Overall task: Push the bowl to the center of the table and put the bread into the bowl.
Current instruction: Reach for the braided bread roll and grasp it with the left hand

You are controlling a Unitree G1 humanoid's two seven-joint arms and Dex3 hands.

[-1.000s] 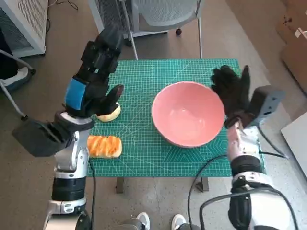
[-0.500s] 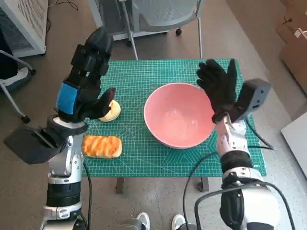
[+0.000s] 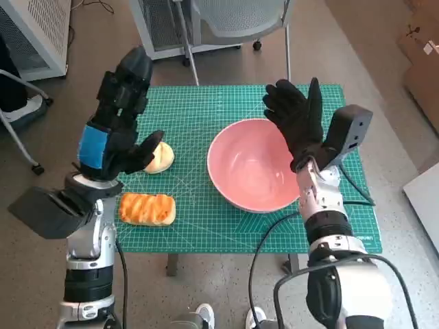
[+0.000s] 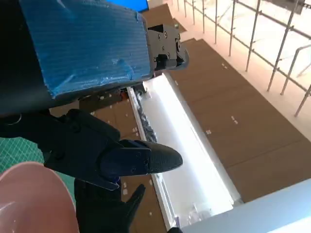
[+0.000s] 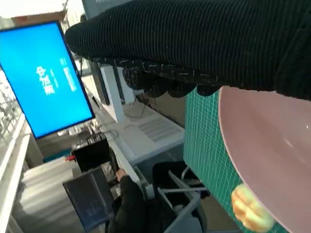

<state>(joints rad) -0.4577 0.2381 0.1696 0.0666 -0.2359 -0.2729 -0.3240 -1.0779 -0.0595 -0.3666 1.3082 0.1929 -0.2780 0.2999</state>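
Head view: pink bowl (image 3: pixel 255 164) sits on the green-matted counter (image 3: pixel 206 110), with the right hand (image 3: pixel 296 123) raised above its rim, fingers spread and holding nothing. The left hand (image 3: pixel 115 116) hovers open above a round bun (image 3: pixel 160 157); a glazed bread loaf (image 3: pixel 147 209) lies nearer the robot. Left wrist view: black fingers (image 4: pixel 121 160) apart above the bowl's edge. Right wrist view: the glove borders the bowl's rim, bread beyond it.
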